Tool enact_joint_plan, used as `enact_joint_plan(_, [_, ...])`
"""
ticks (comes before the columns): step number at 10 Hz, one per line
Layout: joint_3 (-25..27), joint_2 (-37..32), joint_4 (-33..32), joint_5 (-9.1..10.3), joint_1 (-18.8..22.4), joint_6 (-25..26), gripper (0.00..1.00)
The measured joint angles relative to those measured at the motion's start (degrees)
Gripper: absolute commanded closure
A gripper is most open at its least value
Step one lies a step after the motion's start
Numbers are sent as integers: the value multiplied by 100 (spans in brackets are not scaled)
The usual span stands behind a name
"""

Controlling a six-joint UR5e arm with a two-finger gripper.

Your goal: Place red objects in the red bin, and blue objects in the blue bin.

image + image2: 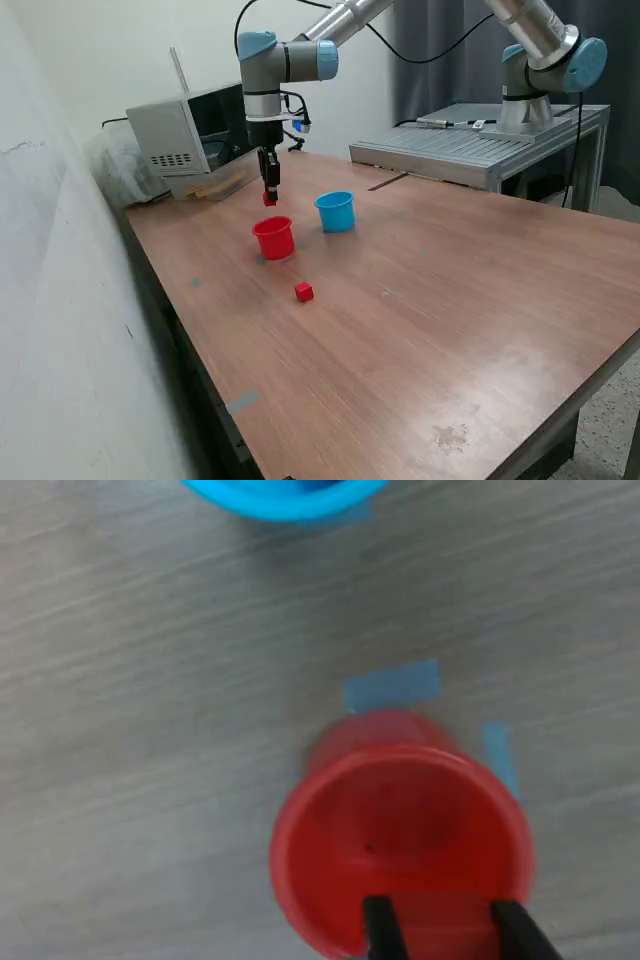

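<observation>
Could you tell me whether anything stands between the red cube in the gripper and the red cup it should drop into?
Nothing visible does. The gripper holds a red cube in the air above the red cup, whose mouth is open and looks empty in the wrist view. The blue cup stands apart, to the exterior view's right.

Two small red cubes show: one (304, 291) lies on the table, the other (269, 199) sits at the gripper's tip above the cups. There is one red cup (274, 238) and one light blue cup (336, 211). No dark blue cubes can be counted.
</observation>
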Motion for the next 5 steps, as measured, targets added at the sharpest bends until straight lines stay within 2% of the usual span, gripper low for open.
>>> enact_joint_plan(4, [-27,167,-57,4,-39,-5,100])
enact_joint_plan(5, [-24,172,-72,4,-41,-5,0])
